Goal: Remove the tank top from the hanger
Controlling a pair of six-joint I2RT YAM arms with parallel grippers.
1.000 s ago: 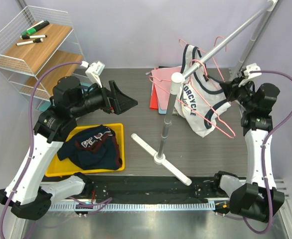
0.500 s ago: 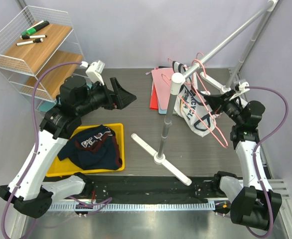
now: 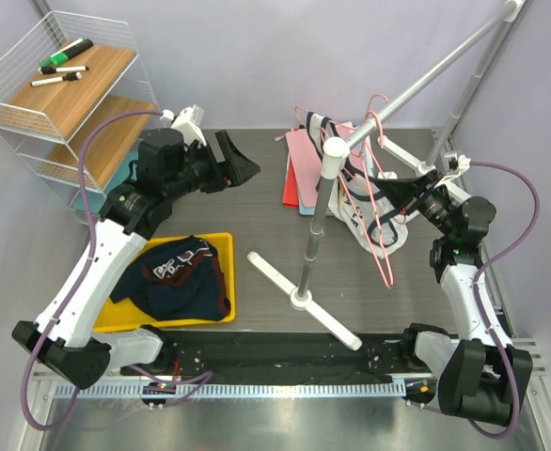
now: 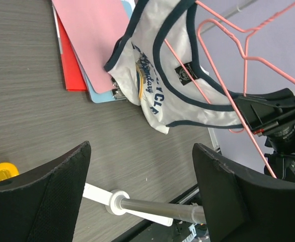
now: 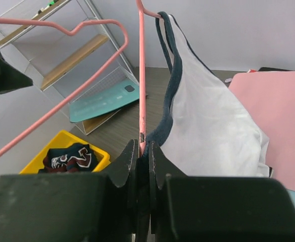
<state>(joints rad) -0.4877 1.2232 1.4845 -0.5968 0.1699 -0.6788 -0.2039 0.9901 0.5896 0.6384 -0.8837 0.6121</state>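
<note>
The white tank top [image 3: 369, 214] with navy trim hangs on a pink wire hanger [image 3: 386, 272], tilted beside the rack's slanted rod [image 3: 435, 70]. My right gripper [image 3: 409, 188] is shut on the hanger's wire [image 5: 141, 75], with the tank top's navy strap edge pinched alongside [image 5: 143, 146]. White cloth [image 5: 213, 126] spreads to the right of the jaws. My left gripper [image 3: 243, 169] stands open in the air left of the rack. In its wrist view its jaws [image 4: 141, 146] are wide apart, with nothing between them, and the tank top [image 4: 188, 96] and hanger [image 4: 246, 60] lie beyond.
The rack's upright pole [image 3: 313, 235] rises from a white cross base at the table's middle. Pink and red folders [image 3: 299, 174] lie behind it. A yellow tray [image 3: 125, 319] holds a dark garment [image 3: 177, 272]. A wire shelf [image 3: 59, 85] stands at the far left.
My right gripper has swung the hanger and tank top left, toward the rack pole, and tilted them. My left arm has lowered and moved farther back, still open.
</note>
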